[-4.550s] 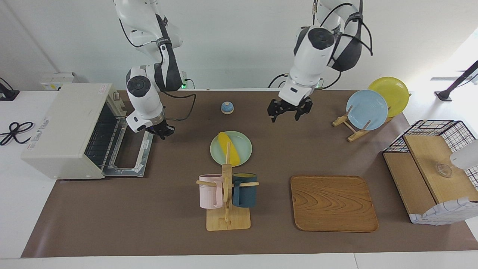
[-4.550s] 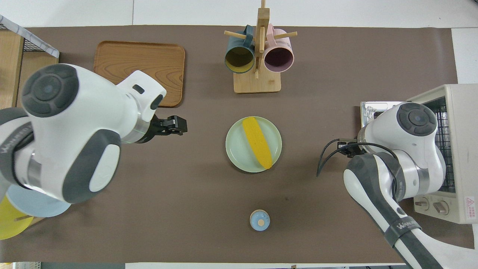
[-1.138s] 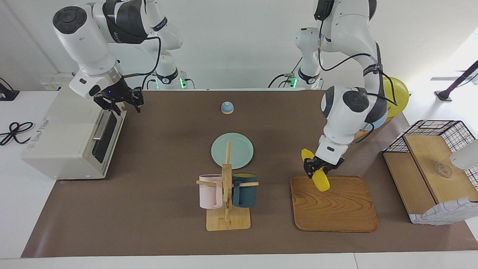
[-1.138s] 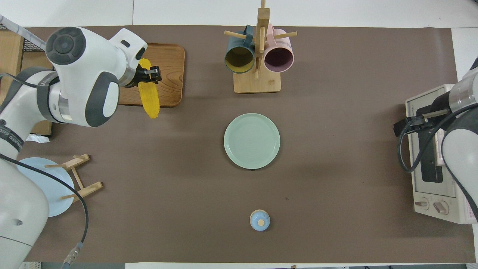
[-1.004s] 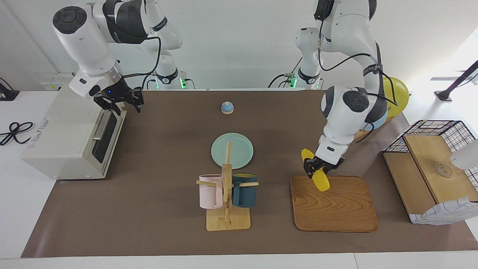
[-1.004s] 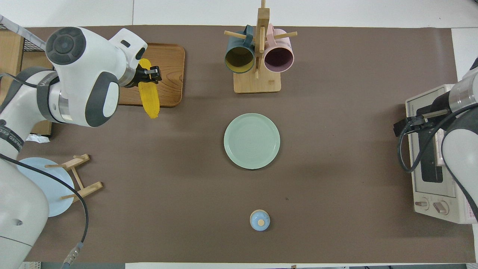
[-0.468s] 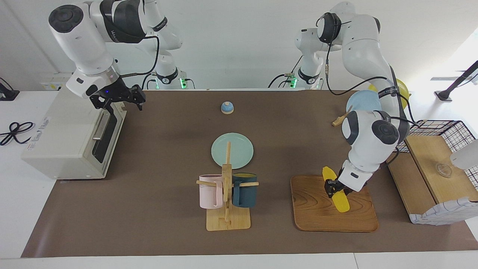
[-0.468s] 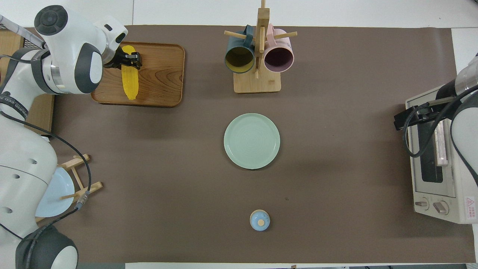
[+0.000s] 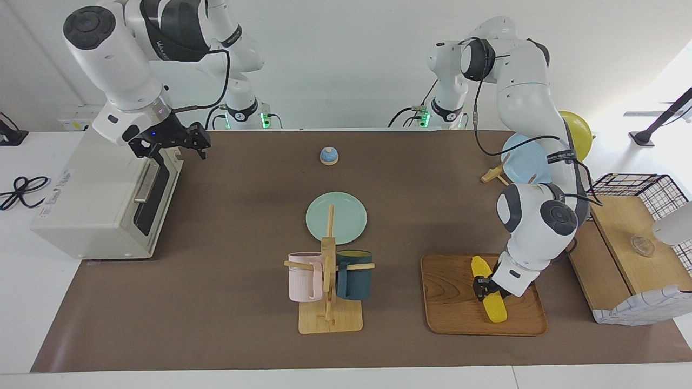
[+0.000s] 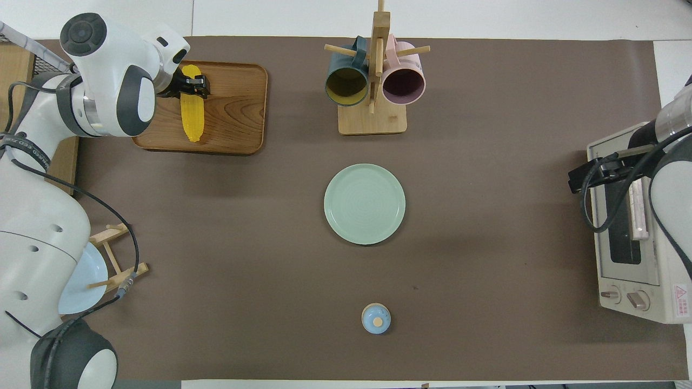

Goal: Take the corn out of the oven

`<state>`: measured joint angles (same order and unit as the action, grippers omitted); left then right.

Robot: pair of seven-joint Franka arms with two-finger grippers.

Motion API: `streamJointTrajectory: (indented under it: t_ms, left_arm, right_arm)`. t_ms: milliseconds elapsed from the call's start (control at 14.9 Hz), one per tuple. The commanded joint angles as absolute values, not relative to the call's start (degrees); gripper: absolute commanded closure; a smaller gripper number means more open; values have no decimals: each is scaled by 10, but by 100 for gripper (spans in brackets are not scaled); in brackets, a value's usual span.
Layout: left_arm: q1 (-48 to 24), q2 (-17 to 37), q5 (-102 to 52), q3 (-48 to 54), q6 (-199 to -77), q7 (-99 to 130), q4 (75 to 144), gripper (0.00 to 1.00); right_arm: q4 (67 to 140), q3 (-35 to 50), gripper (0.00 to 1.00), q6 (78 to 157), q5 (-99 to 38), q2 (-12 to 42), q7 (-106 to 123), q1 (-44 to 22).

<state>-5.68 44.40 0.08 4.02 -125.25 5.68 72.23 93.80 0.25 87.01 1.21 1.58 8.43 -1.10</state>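
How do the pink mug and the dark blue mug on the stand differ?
The pink mug is pale and hangs toward the right arm's end of the table; the dark blue mug is dark, yellowish inside, and hangs toward the left arm's end. Both hang sideways on the wooden stand, alike in size.

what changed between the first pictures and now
The left claw took the corn off the green plate and carried it to the wooden tray, where it now holds it low over the tray. The oven door, open before, is shut, and the right claw has risen above it. The plate, mug stand and bell stayed put.
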Motion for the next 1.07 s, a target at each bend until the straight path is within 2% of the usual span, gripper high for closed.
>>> streamJointTrajectory:
  t_ms: [0,134,401,669,1004]
  left_arm:
    - [-54,459,0,43,-1255,48,706,0]
    - [-54,450,2,42,-1247,49,707,0]
    - [-56,386,-1,42,-1174,61,713,0]
    - [-54,275,0,39,-1097,76,766,0]
    - [-53,168,4,29,-923,76,770,0]
  right_arm:
    - [954,1,0,871,5,3,78,-8]
    - [952,1,0,872,5,4,78,-7]
    - [950,1,0,872,5,4,78,-4]
    - [949,1,0,878,0,3,41,4]
    - [945,1,0,882,-1,4,15,3]
